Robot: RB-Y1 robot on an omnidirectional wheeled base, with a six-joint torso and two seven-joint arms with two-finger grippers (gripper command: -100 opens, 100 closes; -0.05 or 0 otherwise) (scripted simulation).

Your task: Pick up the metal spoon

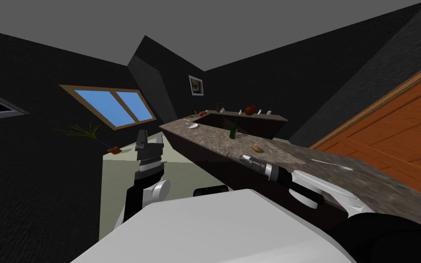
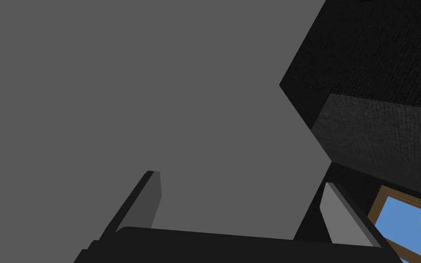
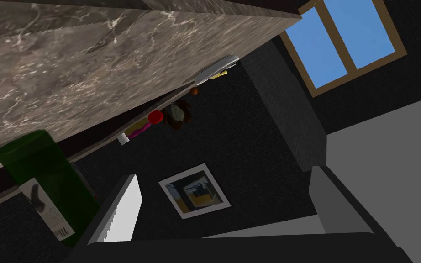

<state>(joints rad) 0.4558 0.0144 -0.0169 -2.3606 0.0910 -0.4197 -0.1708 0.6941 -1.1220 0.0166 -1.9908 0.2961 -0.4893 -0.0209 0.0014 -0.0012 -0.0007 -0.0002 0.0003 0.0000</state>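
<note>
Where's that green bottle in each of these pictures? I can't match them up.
Head view: the green bottle stands on the marbled counter, beyond the right tool.
Right wrist view: the bottle stands close, just outside one finger of the open right tool.
Left wrist view: the left tool, open, aims upward, away from the counter.
Shared landmark: the brown-framed window.

Marbled brown counter (image 1: 214, 137) with green bottle (image 1: 234, 130), white plate (image 1: 192, 125), tan lump (image 1: 257, 149), pale spoon (image 1: 336, 165).
</note>
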